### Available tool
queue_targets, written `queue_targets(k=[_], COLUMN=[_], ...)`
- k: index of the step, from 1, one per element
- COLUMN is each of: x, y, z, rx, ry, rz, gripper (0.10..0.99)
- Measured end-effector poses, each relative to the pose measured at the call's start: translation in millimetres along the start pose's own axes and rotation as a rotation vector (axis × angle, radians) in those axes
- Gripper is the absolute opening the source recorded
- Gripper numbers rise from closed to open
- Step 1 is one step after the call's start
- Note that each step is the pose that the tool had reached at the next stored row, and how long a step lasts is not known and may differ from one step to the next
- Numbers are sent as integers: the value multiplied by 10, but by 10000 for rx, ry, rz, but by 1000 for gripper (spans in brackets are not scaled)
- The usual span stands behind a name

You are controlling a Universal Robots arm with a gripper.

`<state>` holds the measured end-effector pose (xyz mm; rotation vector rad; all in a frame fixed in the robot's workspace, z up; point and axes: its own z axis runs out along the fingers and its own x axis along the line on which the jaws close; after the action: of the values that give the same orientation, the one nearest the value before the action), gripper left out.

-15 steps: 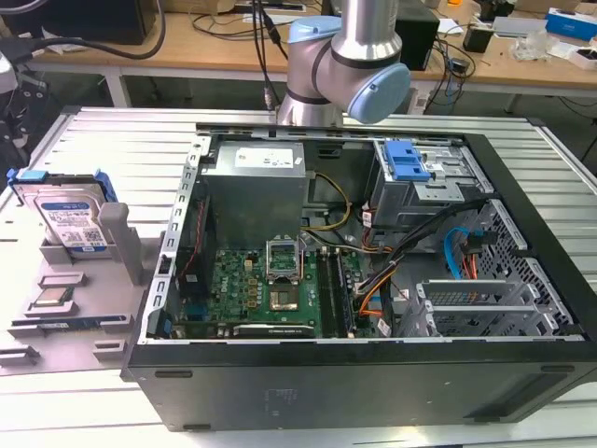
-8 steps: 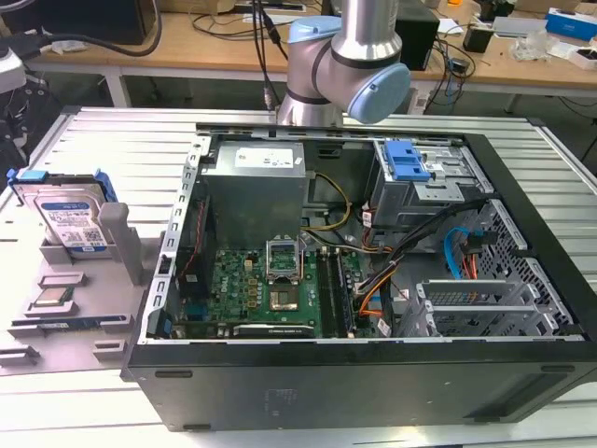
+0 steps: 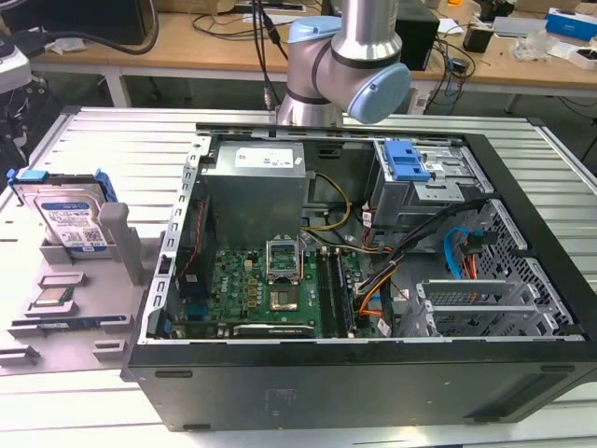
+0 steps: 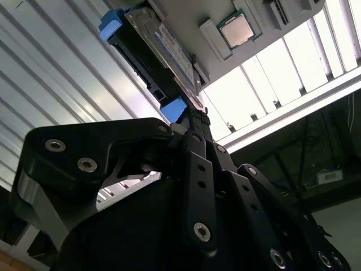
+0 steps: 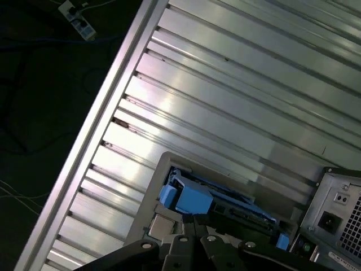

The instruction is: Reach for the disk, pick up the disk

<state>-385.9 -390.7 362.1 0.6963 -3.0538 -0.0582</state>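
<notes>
Gripper (image 4: 195, 125) close to the disk (image 3: 67, 217)

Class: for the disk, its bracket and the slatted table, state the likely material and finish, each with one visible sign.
The disk: seemingly a metal casing, dull silver sheen around a paper-like white-and-blue label. The bracket: probably plastic, uniform matte blue with moulded, rounded corners. The table: likely aluminium, brushed silver slats catching streaky reflections.
</notes>
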Motion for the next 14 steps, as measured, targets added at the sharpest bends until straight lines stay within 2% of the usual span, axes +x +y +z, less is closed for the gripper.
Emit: queue_targets(k=[9,14], x=[0,0], y=[0,0], z=[0,0], rx=[1,0], ry=[35,45], rz=[-916,-1171], gripper=[106,106])
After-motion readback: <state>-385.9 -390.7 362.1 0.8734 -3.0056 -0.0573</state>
